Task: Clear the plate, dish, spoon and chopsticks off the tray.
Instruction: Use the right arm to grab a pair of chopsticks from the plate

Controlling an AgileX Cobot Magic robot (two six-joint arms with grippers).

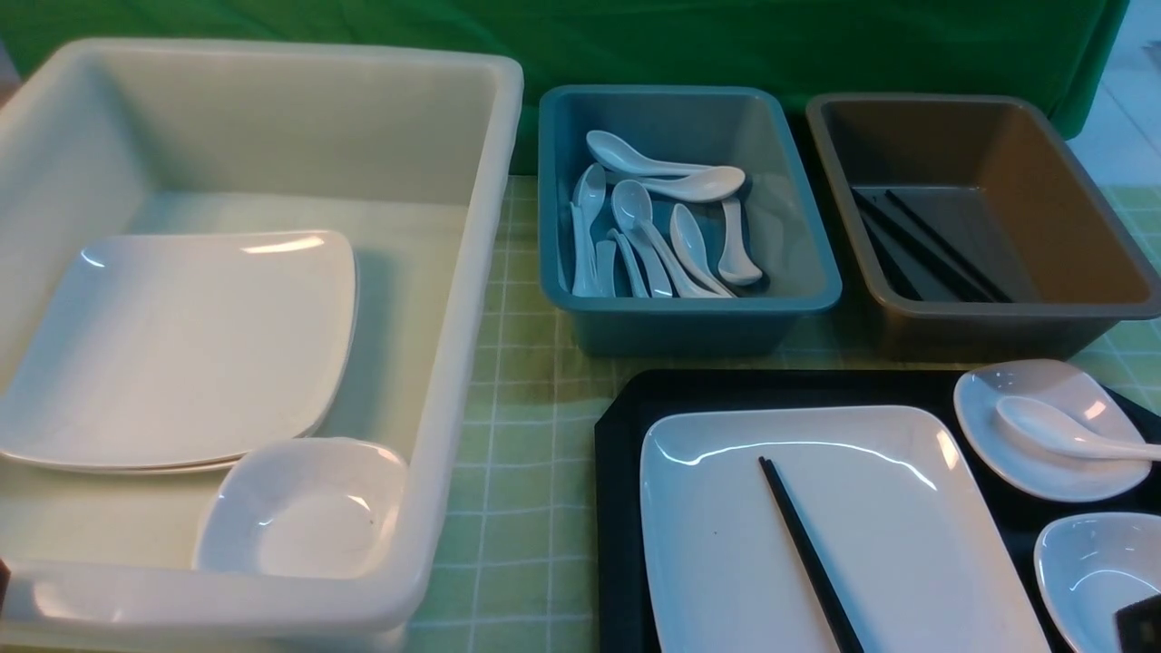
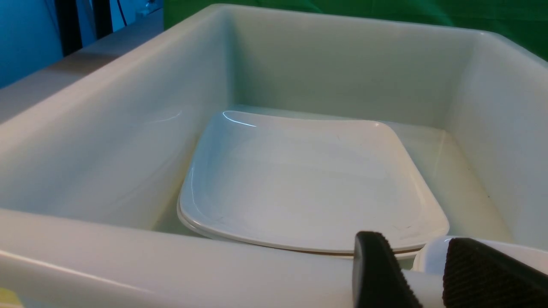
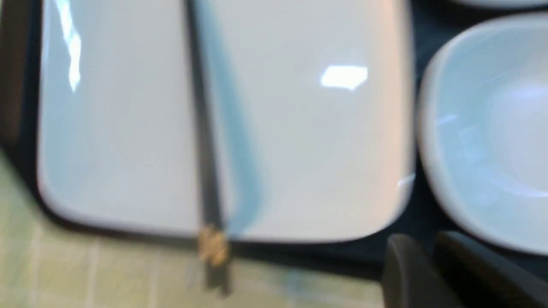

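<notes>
Green-checked cloth over worktop (image 1: 526, 508), green drape behind.

Receiving bins, far side:
- White tub (image 1: 472, 272), robot's left: stacked large plates (image 1: 181, 345) and one small dish (image 1: 299, 508) in its near corner.
- Blue bin (image 1: 689, 317): a heap of white spoons (image 1: 653, 236).
- Brown bin (image 1: 1016, 326): black sticks (image 1: 934, 249) along its floor.

Tray (image 1: 621, 508), near right, fully loaded:
- Plate (image 1: 907, 544), flat on the tray.
- Chopsticks (image 1: 807, 549), lying slantwise across the plate, close together.
- Dish (image 1: 989, 435) at the tray's far right corner, with the spoon (image 1: 1057, 431) resting in it.
- Second dish (image 1: 1088, 571), nearer, empty.

Arms:
- Left pincer (image 2: 413, 256): at the tub's near rim, jaws parted, apparently holding nothing.
- Right pincer (image 3: 428, 252): low at the tray's near edge, between plate and second dish; picture blurred, jaws almost closed; whether they are moving cannot be told.

Progress, as judged: nothing has left this tray. Every listed item remains to be moved, likely each to its matching bin.
</notes>
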